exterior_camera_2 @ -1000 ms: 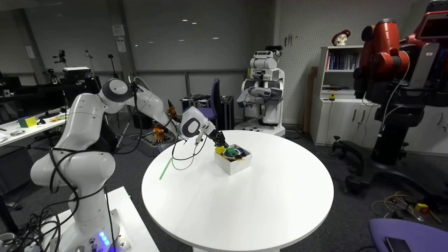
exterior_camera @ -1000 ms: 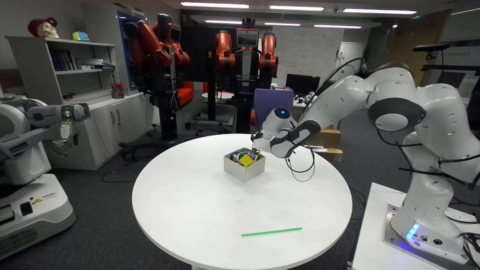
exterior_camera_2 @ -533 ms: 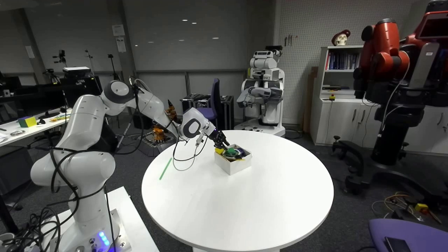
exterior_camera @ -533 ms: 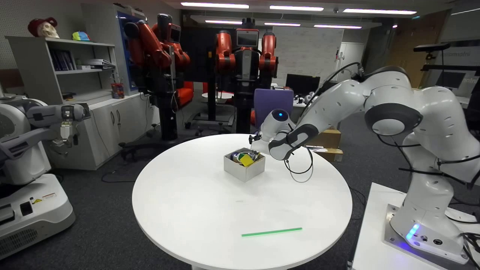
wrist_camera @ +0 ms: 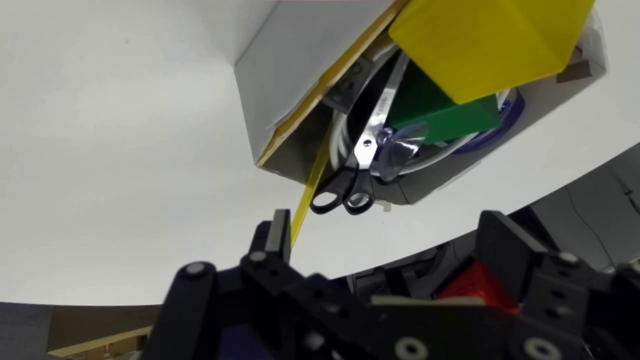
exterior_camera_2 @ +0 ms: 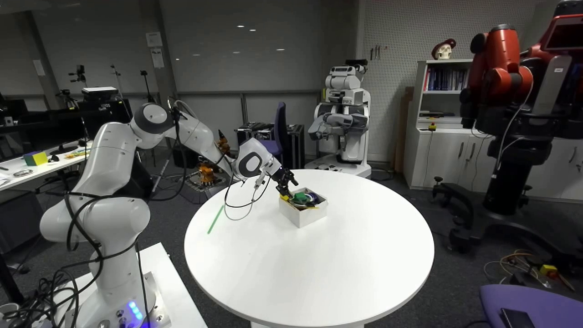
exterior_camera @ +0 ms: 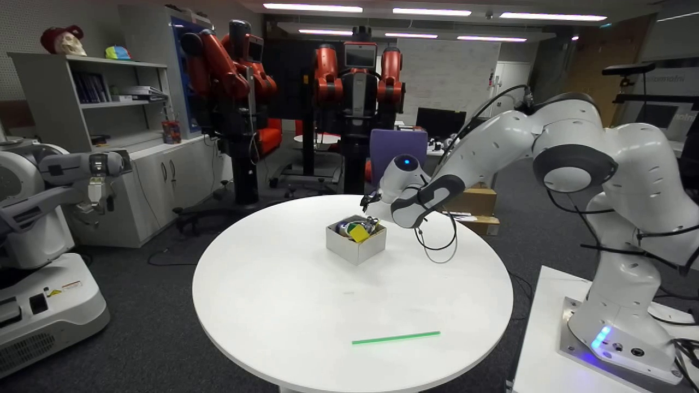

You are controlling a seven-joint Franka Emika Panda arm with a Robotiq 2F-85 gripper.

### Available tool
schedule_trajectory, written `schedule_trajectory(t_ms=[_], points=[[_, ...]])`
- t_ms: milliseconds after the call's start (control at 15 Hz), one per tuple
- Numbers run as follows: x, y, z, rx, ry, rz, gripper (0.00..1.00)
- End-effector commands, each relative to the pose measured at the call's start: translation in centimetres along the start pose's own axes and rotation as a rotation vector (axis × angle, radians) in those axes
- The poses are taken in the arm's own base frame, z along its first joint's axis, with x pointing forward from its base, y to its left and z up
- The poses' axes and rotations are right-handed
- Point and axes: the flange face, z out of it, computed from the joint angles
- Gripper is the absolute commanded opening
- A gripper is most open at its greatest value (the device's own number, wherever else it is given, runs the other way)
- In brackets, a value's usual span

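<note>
Gripper [wrist_camera: 385, 215] spread wide near black-handled metal scissors [wrist_camera: 369, 142] in an open white cardboard box [wrist_camera: 290, 75].
The scissors' handles jut out of the box toward the gripper, blades inside; a thin yellow strip [wrist_camera: 311, 185] slants out beside them, behind one of the fingers [wrist_camera: 278, 232], and whether they touch cannot be told. A green block [wrist_camera: 447, 117] and a yellow block [wrist_camera: 480, 45] share the box. In both exterior views it stands on a round white desk [exterior_camera: 273, 295], well apart from a thin green strip [exterior_camera: 396, 338].
</note>
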Motion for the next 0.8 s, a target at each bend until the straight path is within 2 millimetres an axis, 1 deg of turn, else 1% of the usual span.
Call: schedule_trajectory(t_ms=[0, 67, 467, 600, 733], points=[[1.6, 0.0, -3.0, -0.014, -0.163, -0.047, 1.0], [1.5, 0.0, -3.5, -0.021, -0.2, -0.064, 1.0], [2.6, 1.6, -6.9, -0.152, -0.409, -0.207, 1.0], [2.5, 2.4, -8.0, -0.207, -0.478, -0.269, 1.0], [1.9, 3.0, -9.0, -0.251, -0.548, -0.342, 1.0]])
